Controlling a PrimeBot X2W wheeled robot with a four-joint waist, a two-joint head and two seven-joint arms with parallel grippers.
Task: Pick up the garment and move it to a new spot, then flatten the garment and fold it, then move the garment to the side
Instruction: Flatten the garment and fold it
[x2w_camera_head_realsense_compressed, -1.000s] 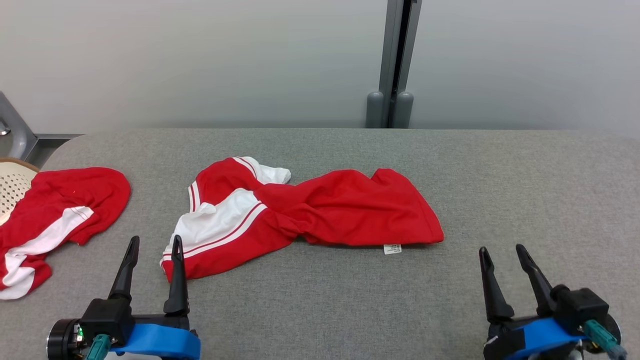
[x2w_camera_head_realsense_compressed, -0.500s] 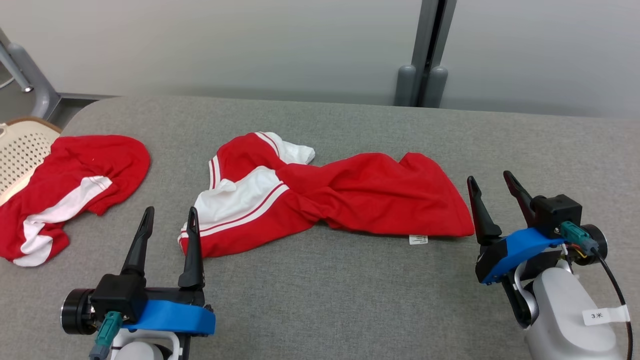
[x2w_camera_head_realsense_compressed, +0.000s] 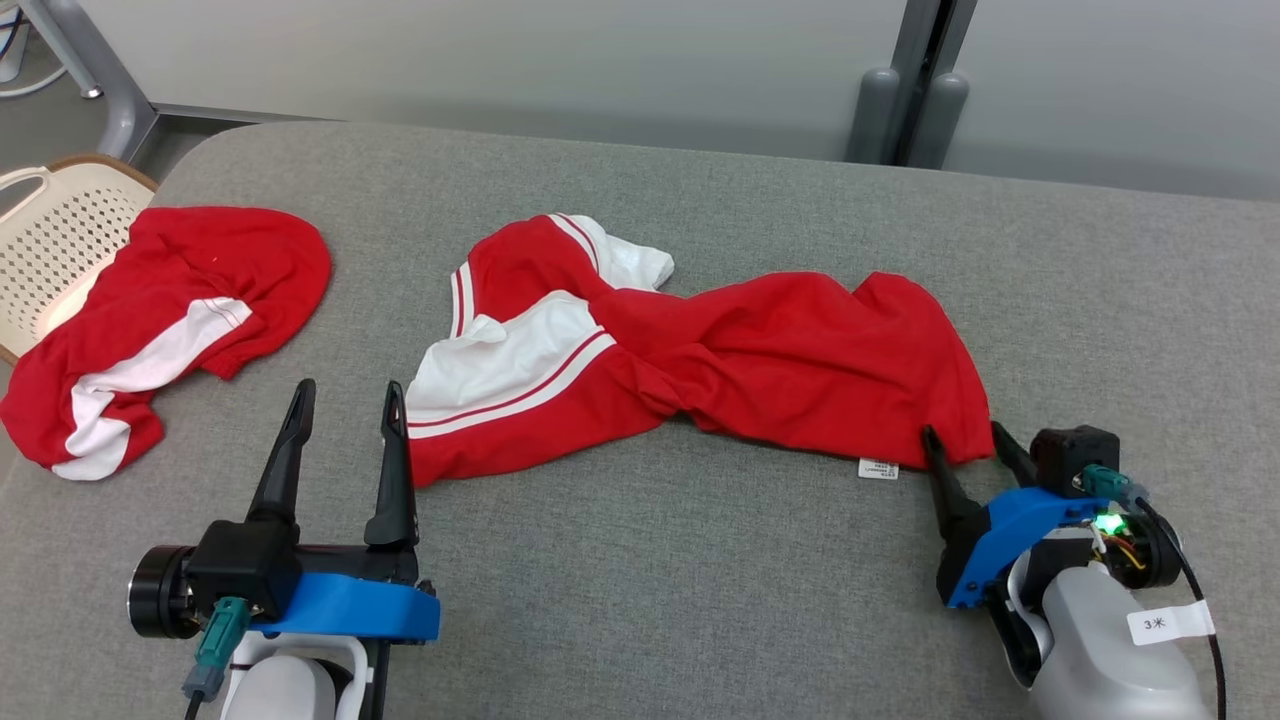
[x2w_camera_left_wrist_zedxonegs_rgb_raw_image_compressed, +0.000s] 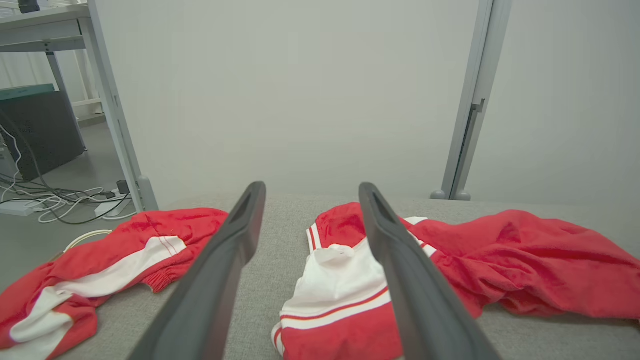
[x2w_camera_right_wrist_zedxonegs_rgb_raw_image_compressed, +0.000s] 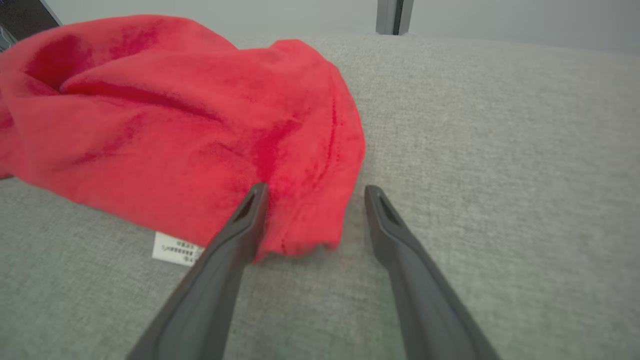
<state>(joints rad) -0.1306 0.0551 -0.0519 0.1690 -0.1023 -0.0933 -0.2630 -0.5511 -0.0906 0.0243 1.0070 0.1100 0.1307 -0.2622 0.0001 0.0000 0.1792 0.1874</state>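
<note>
Head view, garment: you see the red and white garment (x2w_camera_head_realsense_compressed: 700, 360) lying crumpled across the middle of the grey tabletop (x2w_camera_head_realsense_compressed: 650, 580). Its white-striped end is to your left and its plain red end to your right.
Head view, left gripper: your left gripper (x2w_camera_head_realsense_compressed: 349, 390) has its jaws wide and empty. The striped end lies just beside its right finger, outside the gap.
Head view, right gripper: your right gripper (x2w_camera_head_realsense_compressed: 963, 432) has its jaws wide, with the garment's red corner between the tips. A care label (x2w_camera_head_realsense_compressed: 878, 468) lies just to their left.
Head view, far left: a second garment (x2w_camera_head_realsense_compressed: 180, 300) lies at the tabletop's edge, beside a cream basket (x2w_camera_head_realsense_compressed: 60, 220).
Left wrist view, jaws: they are spread, with the garment ahead and to the right.
Right wrist view, jaws: they are spread astride the red corner. The left tip overlaps the cloth and the right tip is over bare tabletop. You cannot tell whether either touches.
</note>
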